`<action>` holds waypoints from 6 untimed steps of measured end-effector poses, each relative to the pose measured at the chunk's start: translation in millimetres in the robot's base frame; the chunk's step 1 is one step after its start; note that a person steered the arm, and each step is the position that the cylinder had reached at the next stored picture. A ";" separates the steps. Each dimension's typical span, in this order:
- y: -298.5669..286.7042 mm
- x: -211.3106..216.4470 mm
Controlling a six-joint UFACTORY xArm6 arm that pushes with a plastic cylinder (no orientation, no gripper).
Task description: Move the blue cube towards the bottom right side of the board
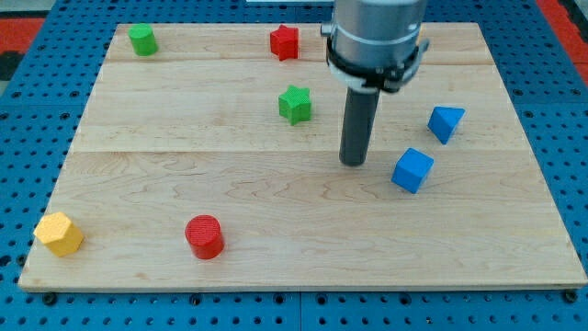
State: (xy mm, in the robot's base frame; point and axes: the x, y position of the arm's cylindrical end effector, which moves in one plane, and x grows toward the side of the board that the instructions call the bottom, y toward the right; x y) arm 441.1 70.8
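My tip just left of blue cube, apart; blue triangular block above; no claw visible.

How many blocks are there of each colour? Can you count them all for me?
Blue: 2, the blue cube and the blue triangular block
Green: 2, the green star and the green block
Red: 2, the red star and the red cylinder
Yellow: 1, the yellow hexagonal block
Total: 7

My tip rests on the board, just left of the blue cube, apart from it. A red cylinder and yellow block sit near the bottom-left corner.
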 end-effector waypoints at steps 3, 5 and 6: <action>90.9 74.0; 157.9 68.0; 151.2 99.9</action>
